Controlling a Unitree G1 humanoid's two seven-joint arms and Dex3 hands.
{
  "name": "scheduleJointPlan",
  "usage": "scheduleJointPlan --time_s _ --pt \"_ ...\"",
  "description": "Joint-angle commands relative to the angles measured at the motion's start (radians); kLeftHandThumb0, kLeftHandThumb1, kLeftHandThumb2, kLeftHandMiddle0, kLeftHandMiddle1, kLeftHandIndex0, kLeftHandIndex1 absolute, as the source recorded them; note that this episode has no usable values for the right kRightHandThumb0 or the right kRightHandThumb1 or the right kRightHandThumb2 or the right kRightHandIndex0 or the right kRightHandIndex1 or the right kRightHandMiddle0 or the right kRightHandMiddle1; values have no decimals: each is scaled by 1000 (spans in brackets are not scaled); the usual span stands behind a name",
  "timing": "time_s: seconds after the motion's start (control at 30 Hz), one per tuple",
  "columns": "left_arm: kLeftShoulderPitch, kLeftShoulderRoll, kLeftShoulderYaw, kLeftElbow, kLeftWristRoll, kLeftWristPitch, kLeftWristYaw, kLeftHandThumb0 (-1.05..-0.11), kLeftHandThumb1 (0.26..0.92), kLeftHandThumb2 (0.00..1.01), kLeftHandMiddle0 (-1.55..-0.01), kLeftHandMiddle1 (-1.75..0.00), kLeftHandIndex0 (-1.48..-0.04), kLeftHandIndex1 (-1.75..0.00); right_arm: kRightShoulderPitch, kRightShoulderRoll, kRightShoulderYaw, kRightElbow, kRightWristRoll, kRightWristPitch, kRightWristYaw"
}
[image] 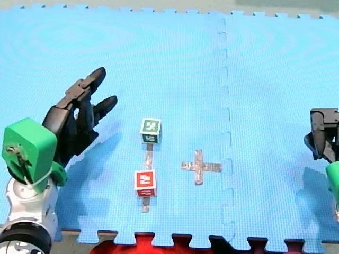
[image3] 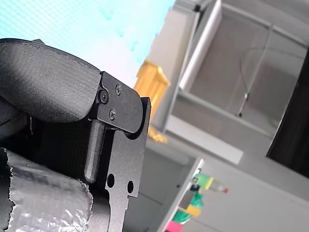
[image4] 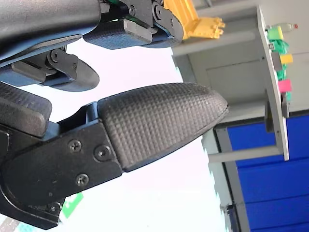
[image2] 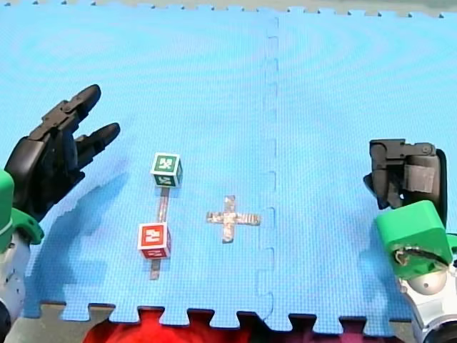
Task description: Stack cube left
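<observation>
Cubes are what matter here, and there are two of them, one green and one red. Both sit on the blue mat, a little left of its middle, and no hand touches them.

Far to the left is the left hand. It is black. It holds nothing and its fingers are straight, not curled. They point to about 1 o'clock. A green block sits on its wrist. The hand is at about 9 o'clock from the green cube, well apart from it.

Next comes the green cube. It is at 12 o'clock from the red cube, near it but not touching. A thin strip of tape lies on the mat between them. Another short strip pokes out at 6 o'clock from the red cube.

At about 2 o'clock from the red cube is a tape cross, stuck flat on the mat. Just past it a wiggly seam runs from 12 o'clock to 6 o'clock where two mat pieces join.

Far to the right is the right hand. It holds nothing and its fingers are curled in. It has silver tape on it and a green block on the wrist.

The second wrist view shows a bumpy black fingertip up close.
</observation>
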Motion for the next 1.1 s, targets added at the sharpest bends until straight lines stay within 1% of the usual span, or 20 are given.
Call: scheduleJointPlan --time_s 0.0,0.2,0.63,0.8,1.07 --pt "-7 6 2 1 -2 0 1 -1048 921 785 -536 -4 -310 -1 -1 -2 0 0 2 4 -4" --pt "-12 8 6 2 -7 5 -8 -1048 921 783 -539 -4 -311 -2 -2 -1 0 -1 4 6 -2" --pt "-14 2 19 4 -26 9 -32 -1048 921 766 -536 -2 -311 -1 -4 -1 -2 1 8 10 3" --pt "-13 0 24 1 -31 11 -38 -1048 921 757 -536 -2 -310 0 -2 -2 -1 -1 6 11 1" --pt "-15 -1 25 1 -35 14 -41 -1048 921 746 -537 -2 -310 0 -4 -2 -1 -1 5 11 0"
